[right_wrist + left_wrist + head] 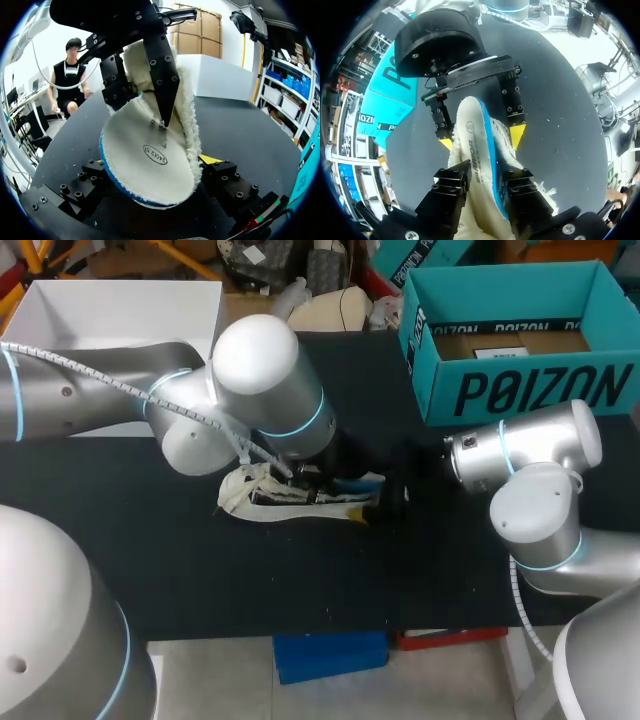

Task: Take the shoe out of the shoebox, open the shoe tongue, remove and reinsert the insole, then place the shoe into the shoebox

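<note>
The cream shoe (pixel 285 505) stands upright in the middle of the black table (pixel 200 570). My left gripper (pixel 487 187) comes down over it, shut on the cream, blue-edged insole (pixel 477 150), which stands up out of the fleecy shoe (pixel 512 155). In the right wrist view the insole (pixel 150 160) shows a small oval label, and one of the left gripper's black fingers (pixel 161 75) presses on its face. My right gripper (pixel 150 172) holds the shoe's heel end from the right, one yellow-tipped finger (pixel 517 135) on each side of it. The teal shoebox (pixel 520 390) stands open at the back right.
A white open box (pixel 110 310) stands at the back left of the table. The teal shoebox holds a brown card insert (pixel 510 342). Bare black tabletop lies in front of the shoe and to its left.
</note>
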You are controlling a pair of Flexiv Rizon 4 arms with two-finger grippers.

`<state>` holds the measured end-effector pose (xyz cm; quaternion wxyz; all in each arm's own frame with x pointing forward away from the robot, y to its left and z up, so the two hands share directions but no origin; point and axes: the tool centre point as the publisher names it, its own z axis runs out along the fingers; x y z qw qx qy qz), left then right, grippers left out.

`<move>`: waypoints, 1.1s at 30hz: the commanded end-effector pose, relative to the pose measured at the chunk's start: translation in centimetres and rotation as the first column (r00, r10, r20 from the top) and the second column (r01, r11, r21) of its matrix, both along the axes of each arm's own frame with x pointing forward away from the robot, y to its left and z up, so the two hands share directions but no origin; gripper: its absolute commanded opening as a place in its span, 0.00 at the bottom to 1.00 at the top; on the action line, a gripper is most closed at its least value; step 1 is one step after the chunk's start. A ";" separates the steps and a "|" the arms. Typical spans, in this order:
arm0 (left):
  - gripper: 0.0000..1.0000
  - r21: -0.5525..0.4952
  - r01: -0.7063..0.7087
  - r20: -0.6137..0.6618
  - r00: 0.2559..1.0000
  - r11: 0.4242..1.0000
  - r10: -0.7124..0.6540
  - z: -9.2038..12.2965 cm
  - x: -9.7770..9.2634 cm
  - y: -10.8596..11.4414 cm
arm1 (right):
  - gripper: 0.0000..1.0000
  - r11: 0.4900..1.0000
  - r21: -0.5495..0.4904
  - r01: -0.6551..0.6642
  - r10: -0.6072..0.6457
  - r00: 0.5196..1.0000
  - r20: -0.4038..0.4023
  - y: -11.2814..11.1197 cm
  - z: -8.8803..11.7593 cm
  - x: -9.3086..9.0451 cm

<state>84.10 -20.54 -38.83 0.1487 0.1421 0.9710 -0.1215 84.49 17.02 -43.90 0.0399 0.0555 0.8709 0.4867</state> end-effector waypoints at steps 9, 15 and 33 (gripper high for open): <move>0.00 -0.002 -0.034 -0.010 0.999 0.999 0.034 0.0 0.1 -1.2 | 0.00 1.000 -0.001 0.001 -0.001 1.000 -0.001 0.1 -0.3 0.1; 0.00 -0.033 -0.009 -0.019 1.000 0.999 0.008 1.0 -1.3 -0.1 | 0.00 1.000 -0.001 0.001 -0.001 1.000 -0.001 0.1 -0.3 0.1; 0.00 -0.485 0.024 -0.156 0.981 0.874 -0.114 13.1 -5.8 -0.1 | 0.00 1.000 -0.001 0.001 -0.001 1.000 -0.001 0.1 -0.3 0.1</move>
